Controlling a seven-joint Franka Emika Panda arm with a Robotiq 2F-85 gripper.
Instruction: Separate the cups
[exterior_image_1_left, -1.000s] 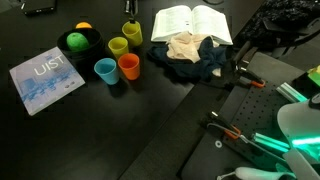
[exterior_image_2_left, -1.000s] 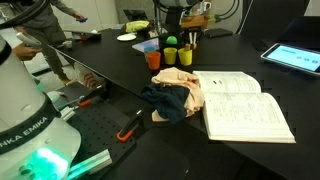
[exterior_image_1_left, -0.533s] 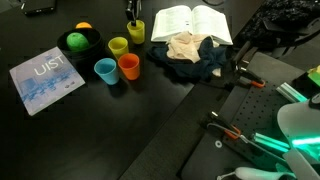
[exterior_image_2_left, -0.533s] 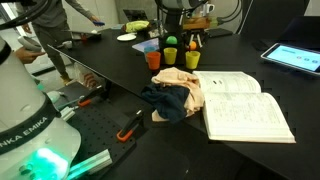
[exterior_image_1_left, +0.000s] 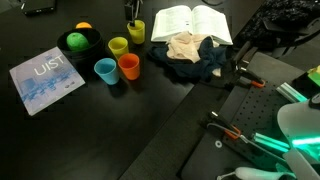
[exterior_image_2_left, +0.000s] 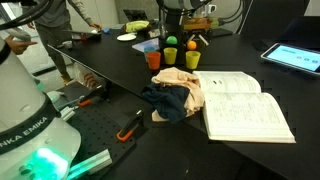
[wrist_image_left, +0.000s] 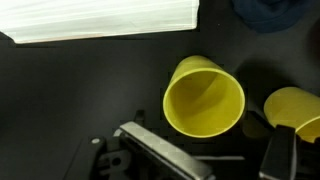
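Cups look separated: yellow tapered plastic cup (exterior_image_1_left: 134, 32), second yellow cup (exterior_image_1_left: 118, 46), light blue cup (exterior_image_1_left: 105, 70) and orange cup (exterior_image_1_left: 128, 66) stand singly on black table (exterior_image_1_left: 60, 130), well back from its edge. Gripper (exterior_image_1_left: 131, 12) fingers spread, empty. I'd just retract.

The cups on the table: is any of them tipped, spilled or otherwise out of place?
No. All four stand upright, none inside another: one yellow cup, the other yellow cup, the blue cup and the orange cup. Only the crumpled cloth looks untidy, heaped over the edge of the open book.
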